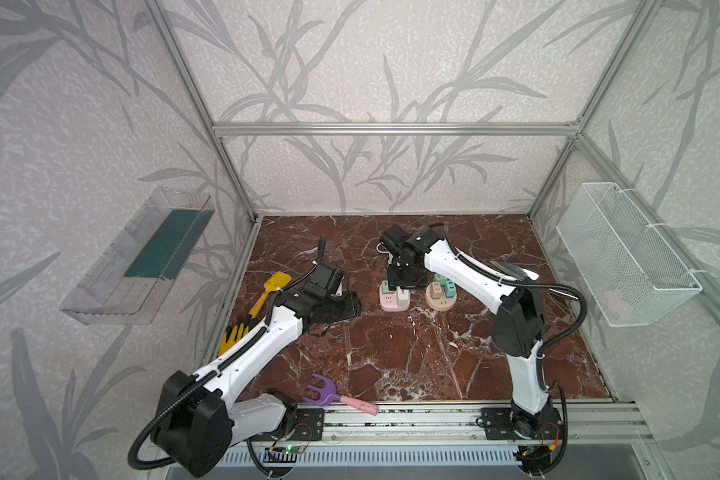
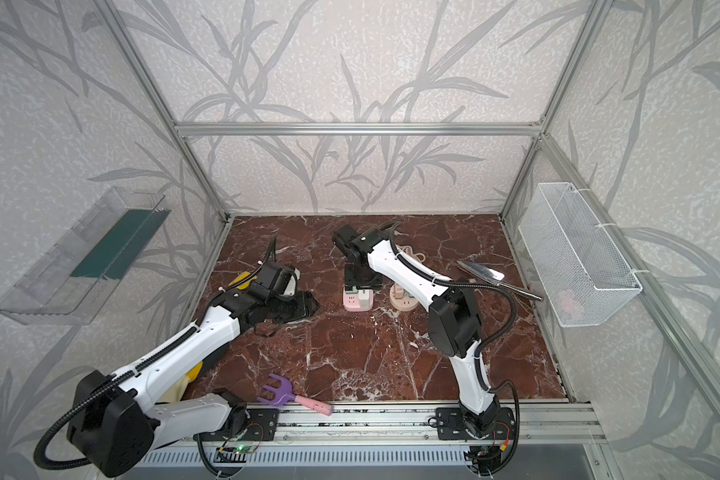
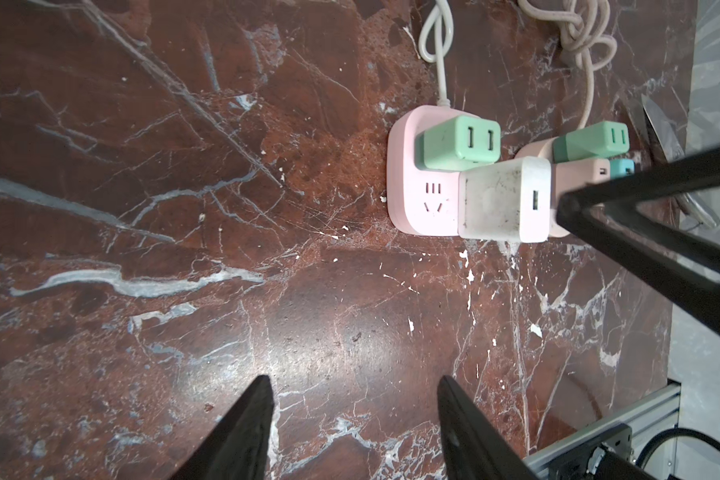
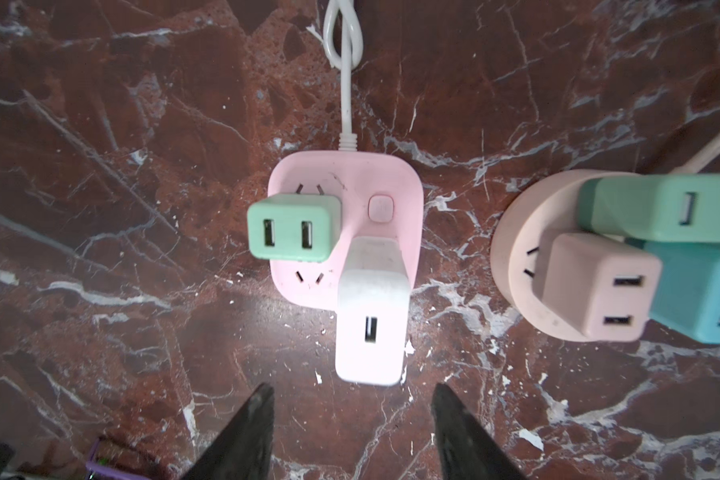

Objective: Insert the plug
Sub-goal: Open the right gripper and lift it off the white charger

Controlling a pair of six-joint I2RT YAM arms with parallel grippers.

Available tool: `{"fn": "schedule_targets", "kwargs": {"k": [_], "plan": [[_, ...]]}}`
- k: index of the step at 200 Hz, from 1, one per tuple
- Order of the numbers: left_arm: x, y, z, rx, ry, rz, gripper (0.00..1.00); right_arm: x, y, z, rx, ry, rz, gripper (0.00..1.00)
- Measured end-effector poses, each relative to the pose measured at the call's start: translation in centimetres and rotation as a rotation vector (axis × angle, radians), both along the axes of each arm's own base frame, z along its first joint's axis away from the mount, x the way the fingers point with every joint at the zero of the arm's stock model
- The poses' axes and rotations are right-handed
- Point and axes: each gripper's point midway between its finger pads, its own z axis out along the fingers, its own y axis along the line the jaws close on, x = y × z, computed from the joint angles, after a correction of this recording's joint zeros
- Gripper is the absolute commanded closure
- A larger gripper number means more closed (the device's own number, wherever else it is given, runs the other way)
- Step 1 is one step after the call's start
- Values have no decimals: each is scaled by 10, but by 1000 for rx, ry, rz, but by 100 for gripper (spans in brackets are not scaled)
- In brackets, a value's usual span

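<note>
White plug (image 4: 371,332) is sitting in the pink socket block (image 4: 391,178), just beside a mint-green plug (image 4: 292,228). It is looking seated, so insertion is probably done, with only backing away left. Can't tell if it is pushed fully home. Right gripper (image 4: 352,388) is hovering above it, jaws apart, holding nothing. Left gripper (image 3: 353,380) is hanging over bare worktop (image 3: 142,208), jaws apart, empty too. Plug is looking like a smooth, scuffed plastic cuboid with rounded corners; block a matte rounded square; worktop polished red-brown veined marble.
</note>
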Motion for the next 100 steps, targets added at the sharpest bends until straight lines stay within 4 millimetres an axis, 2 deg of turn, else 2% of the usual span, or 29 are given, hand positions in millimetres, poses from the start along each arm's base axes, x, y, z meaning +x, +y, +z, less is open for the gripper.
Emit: {"fn": "schedule_targets", "kwargs": {"k": [8, 18, 23, 26, 36, 38, 41, 66, 100], "plan": [[3, 4, 1, 18, -22, 16, 32, -8, -9, 6, 4, -28, 23, 30], [7, 10, 5, 39, -85, 37, 21, -20, -26, 15, 5, -75, 41, 21], [8, 13, 7, 44, -121, 52, 5, -27, -34, 19, 7, -95, 55, 21], [9, 15, 9, 50, -145, 53, 1, -32, -41, 22, 6, -119, 59, 21], [9, 24, 13, 58, -230, 79, 1, -46, -59, 30, 16, -167, 69, 21], [9, 25, 15, 54, -253, 86, 1, -48, -63, 32, 19, -182, 69, 2], [10, 27, 15, 59, -280, 91, 1, -51, -68, 35, 22, -198, 68, 0], [16, 47, 25, 98, -523, 131, 1, -67, -114, 48, 20, -337, 43, 1], [33, 69, 44, 238, -749, 180, 1, -74, -163, 30, -78, -464, -20, 1]]}}
